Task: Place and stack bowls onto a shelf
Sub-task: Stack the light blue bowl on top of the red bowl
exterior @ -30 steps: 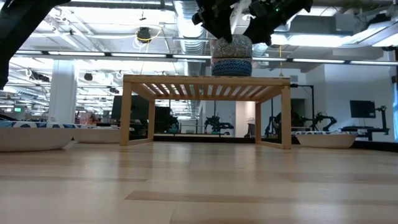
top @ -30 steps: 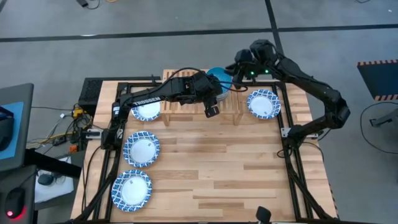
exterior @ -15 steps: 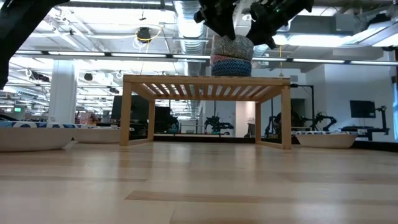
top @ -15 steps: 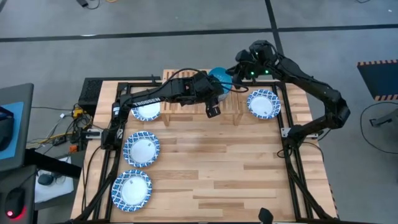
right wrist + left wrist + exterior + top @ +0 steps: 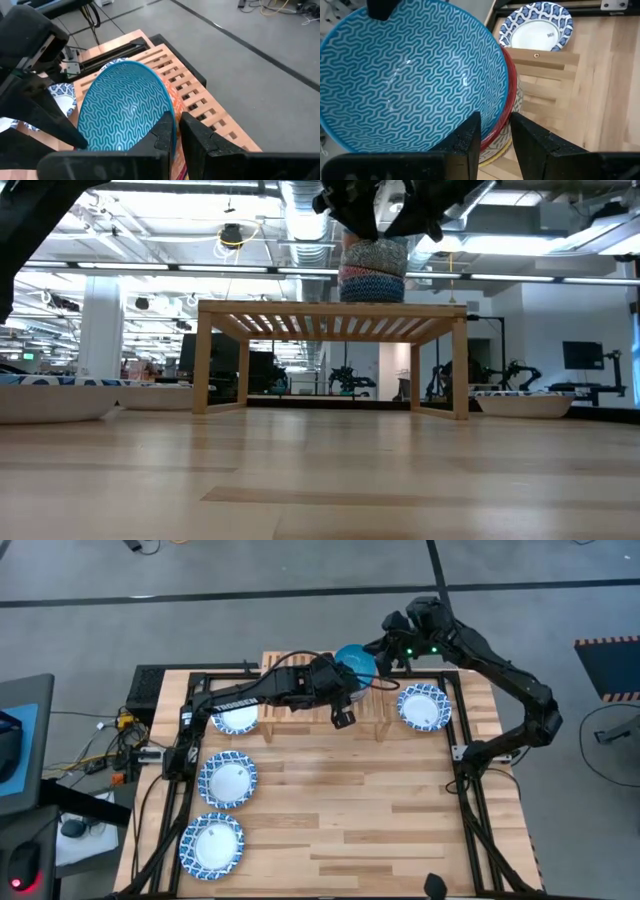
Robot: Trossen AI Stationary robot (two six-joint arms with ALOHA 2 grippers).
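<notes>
We see both grippers at the stack on the shelf (image 5: 322,705): right gripper (image 5: 176,131) clamped on the blue bowl (image 5: 355,662) rim at three o'clock, left gripper (image 5: 495,131) apparently pinching the rims at nine.

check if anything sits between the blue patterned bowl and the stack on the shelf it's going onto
Nothing visible does. The blue patterned bowl already sits tilted in the red bowl that tops the stack on the shelf. The left gripper and right gripper each straddle its rim on opposite sides.
</notes>
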